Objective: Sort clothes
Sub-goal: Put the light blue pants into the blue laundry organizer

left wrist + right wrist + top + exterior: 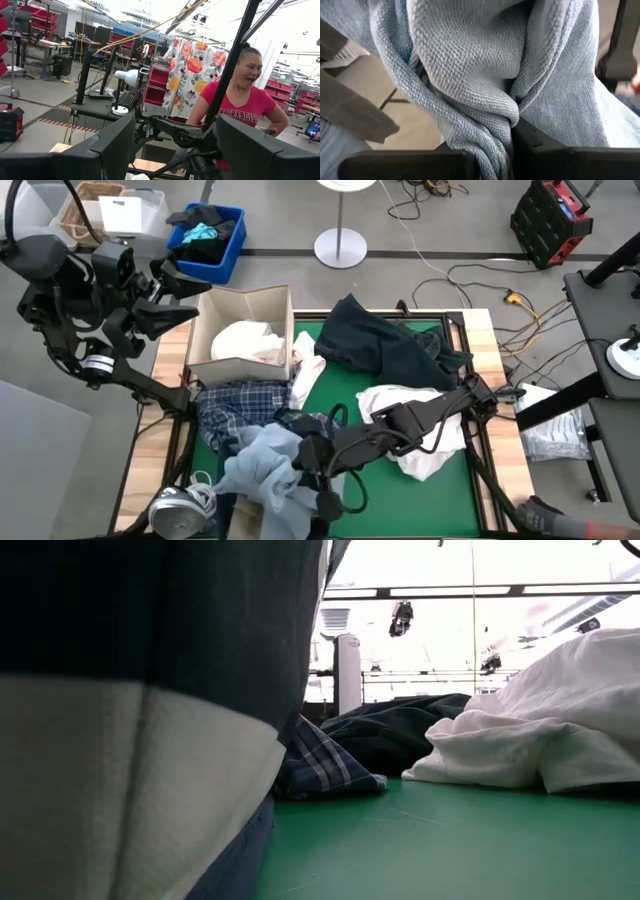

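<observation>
My right gripper [305, 455] reaches across the green mat [380, 500] from the right and is shut on the light blue denim [262, 470] near the front left. Beside it lie a blue-white plaid shirt [240, 405], a white shirt [420, 430] and a dark navy piece [385, 340]. More white shirts [245, 340] fill a cardboard box [215, 365]. My left gripper [178, 295] hangs open, raised, by the box's far left corner, with nothing between its fingers [115, 145]. My right gripper pinches a bunched fold of the light blue denim [512, 117] between its two fingers [545, 145]; several layers are gathered there. The fingers come from the table's right, pointing toward its left. The rest of the denim [255, 480] lies heaped at the mat's near left.
A blue bin [232, 250] with a black and teal bundle stands on the floor beyond the box. A person in a red shirt [240, 107] stands past the table. A grey, round device with a white cord lies at the near left corner. In the low view, cloth [150, 720] hangs close in front.
</observation>
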You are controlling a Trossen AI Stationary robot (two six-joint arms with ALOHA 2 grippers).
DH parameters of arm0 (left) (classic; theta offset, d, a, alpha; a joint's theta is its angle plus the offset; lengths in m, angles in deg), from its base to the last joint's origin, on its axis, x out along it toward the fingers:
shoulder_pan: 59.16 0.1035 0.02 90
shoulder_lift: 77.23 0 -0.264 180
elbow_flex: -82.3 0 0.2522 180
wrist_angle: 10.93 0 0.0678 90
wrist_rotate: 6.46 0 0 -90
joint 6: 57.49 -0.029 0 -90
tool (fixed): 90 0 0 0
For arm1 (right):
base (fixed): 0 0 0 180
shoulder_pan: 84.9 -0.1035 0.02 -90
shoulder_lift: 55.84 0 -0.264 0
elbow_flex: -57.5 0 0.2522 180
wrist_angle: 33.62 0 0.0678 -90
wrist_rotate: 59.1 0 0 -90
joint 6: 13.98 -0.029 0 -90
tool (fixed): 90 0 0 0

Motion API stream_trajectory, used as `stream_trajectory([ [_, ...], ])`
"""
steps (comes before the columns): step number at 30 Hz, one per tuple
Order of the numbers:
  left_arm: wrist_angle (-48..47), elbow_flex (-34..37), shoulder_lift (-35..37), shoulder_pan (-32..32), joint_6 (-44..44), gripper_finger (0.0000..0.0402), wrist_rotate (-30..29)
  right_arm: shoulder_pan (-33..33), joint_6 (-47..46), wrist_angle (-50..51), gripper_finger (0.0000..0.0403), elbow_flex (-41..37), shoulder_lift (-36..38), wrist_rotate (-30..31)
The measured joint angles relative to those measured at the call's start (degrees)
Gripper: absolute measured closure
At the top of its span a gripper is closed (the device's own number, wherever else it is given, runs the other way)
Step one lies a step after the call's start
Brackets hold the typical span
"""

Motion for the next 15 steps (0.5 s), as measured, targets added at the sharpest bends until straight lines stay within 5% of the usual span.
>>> stream_trajectory([
  [15,-0.01,-0.02,-0.12,0.00,0.01,0.0145,0.00,2.74,-12.32,6.93,0.0358,0.00,-3.00,-0.64],
])
